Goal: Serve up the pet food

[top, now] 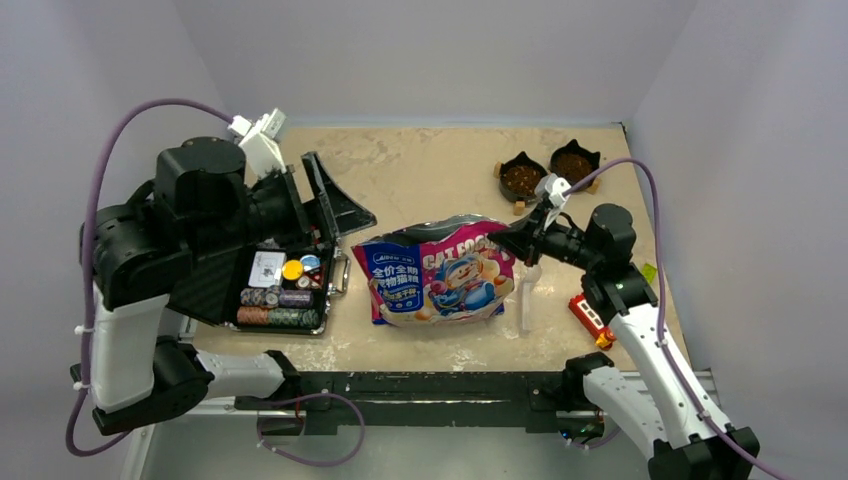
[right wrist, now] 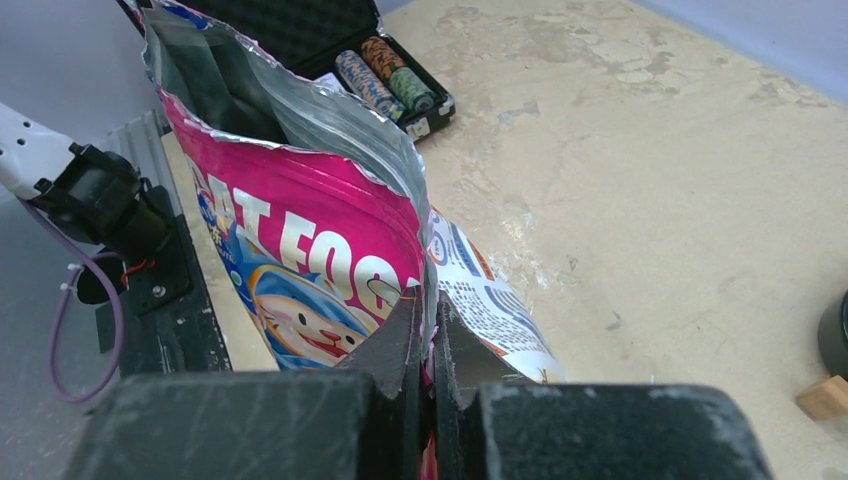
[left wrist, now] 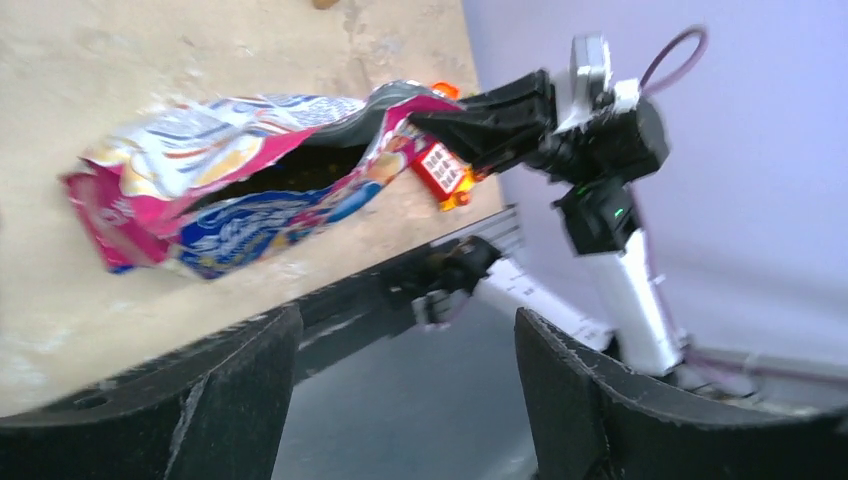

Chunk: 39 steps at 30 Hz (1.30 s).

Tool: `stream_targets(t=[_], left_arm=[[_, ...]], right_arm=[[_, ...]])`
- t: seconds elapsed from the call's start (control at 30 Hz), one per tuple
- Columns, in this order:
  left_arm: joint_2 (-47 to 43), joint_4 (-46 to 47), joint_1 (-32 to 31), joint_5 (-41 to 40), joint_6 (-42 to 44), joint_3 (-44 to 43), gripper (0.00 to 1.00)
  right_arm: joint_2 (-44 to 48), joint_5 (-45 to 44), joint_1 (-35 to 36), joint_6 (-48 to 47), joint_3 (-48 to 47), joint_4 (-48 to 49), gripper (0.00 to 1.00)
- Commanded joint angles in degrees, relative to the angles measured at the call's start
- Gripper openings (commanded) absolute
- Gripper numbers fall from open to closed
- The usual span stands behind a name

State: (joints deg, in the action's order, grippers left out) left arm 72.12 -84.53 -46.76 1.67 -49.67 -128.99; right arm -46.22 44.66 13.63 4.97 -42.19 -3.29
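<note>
Top external view: glossy foil bag [top: 440, 272], pink-blue-white with a cartoon print, stands upright on the mottled beige tabletop [top: 420, 165]. Its torn, silver-lined mouth faces up. Right tool [top: 510, 241] pinches the bag's upper right edge. Right wrist view shows both black fingers [right wrist: 400, 345] pressed together on the thin foil lip, that corner lifted and the mouth gaping. Pet food [top: 522, 180]: small brown kibble fills two round black cat-eared bowls [top: 590, 156] at far right, well apart from the bag. The bag's dark interior in the left wrist view is too blurred to tell its contents. Left tool [top: 315, 205] hangs above an open black foam-lined case [right wrist: 310, 25], matte fingers [left wrist: 600, 400] spread with nothing between them. The case holds striped poker chips [top: 280, 316] in rows, lying on edge. Small red blocky item [top: 590, 318] lies near the right arm.
</note>
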Motion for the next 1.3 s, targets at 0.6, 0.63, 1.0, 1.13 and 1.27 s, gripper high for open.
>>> stream_targets(t=[0.6, 0.63, 1.0, 1.13, 1.27], left_arm=[[-3.44, 8.84, 0.8, -5.12, -65.95, 36.67, 0.92], [-3.07, 8.18, 0.8, -5.52, -66.25, 36.92, 0.92], [-3.37, 12.0, 0.78, -8.27, -64.1, 43.77, 0.4], [-6.07, 13.62, 0.86, -9.32, -63.83, 47.09, 0.1], [-7.16, 14.6, 0.9, -9.2, -61.77, 47.86, 0.0]], right_arm=[[5.59, -4.91, 4.85, -11.85, -7.88, -14.1, 0.0], [5.46, -4.59, 5.09, -11.51, -7.71, -13.57, 0.0], [11.24, -9.67, 5.22, -16.86, -4.45, -16.99, 0.0], [15.53, -12.24, 5.32, -21.74, -3.37, -21.68, 0.0], [18.57, -7.64, 5.77, -25.76, -2.85, -24.27, 0.3]])
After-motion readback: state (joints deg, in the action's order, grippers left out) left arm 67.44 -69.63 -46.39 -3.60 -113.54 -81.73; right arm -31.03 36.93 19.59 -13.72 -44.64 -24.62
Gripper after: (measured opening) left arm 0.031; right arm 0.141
